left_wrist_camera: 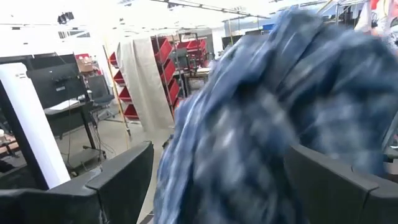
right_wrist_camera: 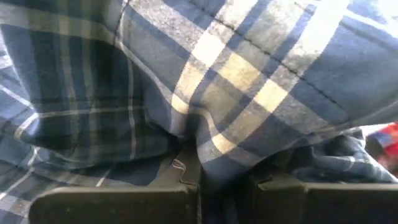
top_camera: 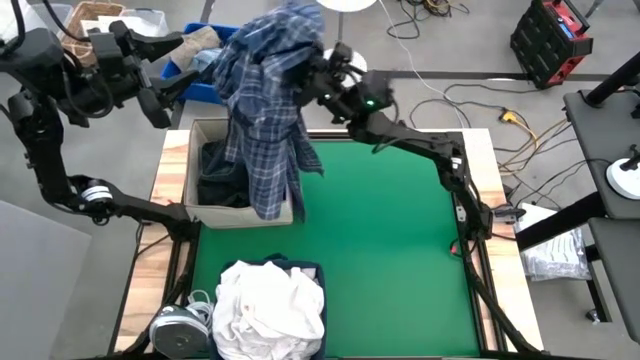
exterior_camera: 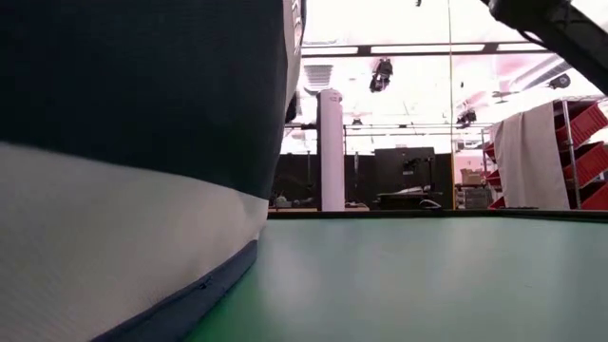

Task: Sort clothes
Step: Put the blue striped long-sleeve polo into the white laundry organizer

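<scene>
The right end effector (top_camera: 322,68) is clenched on the plaid shirt (top_camera: 265,110), its 2 fingers pinching a fold (cloth fills its wrist view). The shirt hangs below it, over a box (top_camera: 205,140) of dark clothes (top_camera: 222,172). The left end effector (top_camera: 180,88), beside the shirt, is spread wide and grips nothing.

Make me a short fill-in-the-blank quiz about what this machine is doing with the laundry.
1. The right hand holds up a ____ shirt.
2. The shirt hangs over a box of ____ clothes.
3. The bin near the table's front edge holds ____ clothes.
4. The left hand is ____, touching nothing.

Missing words: plaid; dark; white; open
</scene>
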Robot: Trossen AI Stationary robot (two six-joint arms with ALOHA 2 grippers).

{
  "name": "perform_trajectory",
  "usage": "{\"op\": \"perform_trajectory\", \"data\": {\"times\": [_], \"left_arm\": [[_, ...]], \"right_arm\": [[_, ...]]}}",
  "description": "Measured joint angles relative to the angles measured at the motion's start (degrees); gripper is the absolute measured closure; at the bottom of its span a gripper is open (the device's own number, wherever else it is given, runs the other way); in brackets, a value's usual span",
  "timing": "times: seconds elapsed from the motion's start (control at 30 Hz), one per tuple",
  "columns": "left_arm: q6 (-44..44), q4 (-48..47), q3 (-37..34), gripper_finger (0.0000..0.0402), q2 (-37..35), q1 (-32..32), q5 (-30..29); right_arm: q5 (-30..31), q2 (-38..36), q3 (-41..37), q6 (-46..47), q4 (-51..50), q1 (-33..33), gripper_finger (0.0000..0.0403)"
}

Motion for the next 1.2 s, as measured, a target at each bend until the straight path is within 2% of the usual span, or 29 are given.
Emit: {"op": "perform_trajectory", "data": {"times": [0.17,0.27,0.5,0.77,0.93,1.03,1.2], "left_arm": [[0.3,-1.4,0.0,0.0068,0.5,0.0,0.0],[2.4,-7.3,0.0,0.0068,1.6,0.0,-0.9],[5.7,-20.1,-0.9,0.0075,6.2,0.0,-7.1],[6.7,-23.5,-0.8,0.0093,9.3,0.0,-6.9],[7.9,-30.2,-0.8,0.0093,10.3,0.0,-3.6],[7.5,-30.4,-2.7,0.0093,10.6,0.0,-3.6],[7.1,-30.6,-7.2,0.0093,10.1,0.0,-3.5]], "right_arm": [[0.2,3.0,0.0,2.6,-7.8,-0.5,0.037],[0.2,4.0,0.0,3.6,-14.2,-0.7,0.037],[-0.2,5.9,0.0,3.4,-28.7,-0.8,0.037],[-2.0,7.6,0.1,4.1,-41.1,-0.8,0.037],[-3.2,8.7,0.1,5.1,-48.1,-0.7,0.0369],[-3.4,8.8,0.1,5.1,-52.3,-0.7,0.034],[-4.9,8.5,0.1,1.0,-55.4,-0.7,0.0255]]}}
